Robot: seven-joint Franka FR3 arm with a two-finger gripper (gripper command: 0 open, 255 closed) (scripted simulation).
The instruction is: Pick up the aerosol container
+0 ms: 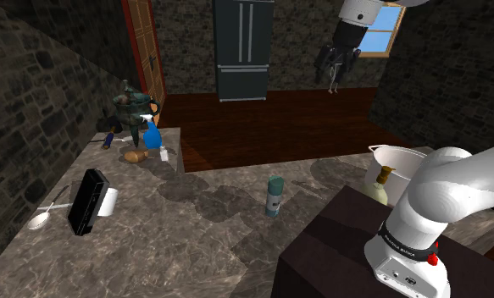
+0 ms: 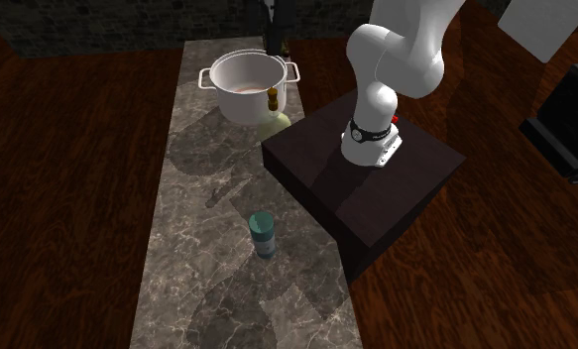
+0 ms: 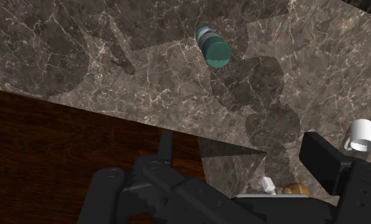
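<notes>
The black gripper [image 1: 335, 76] hangs high above the marble counter [image 1: 194, 245], fingers spread and empty, while the teal-capped aerosol can [image 1: 274, 196] stands upright by itself mid-counter, near the corner of the stand [image 1: 321, 254]. The long descent looks like the main hazard: an off-centre approach could clip the slim can's cap, topple it and send it rolling toward the counter's edge.

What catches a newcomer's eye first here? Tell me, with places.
A teal can stands upright in the middle of the counter. The open gripper hangs high above it all. A big white pot sits on the counter beside the dark stand.
</notes>
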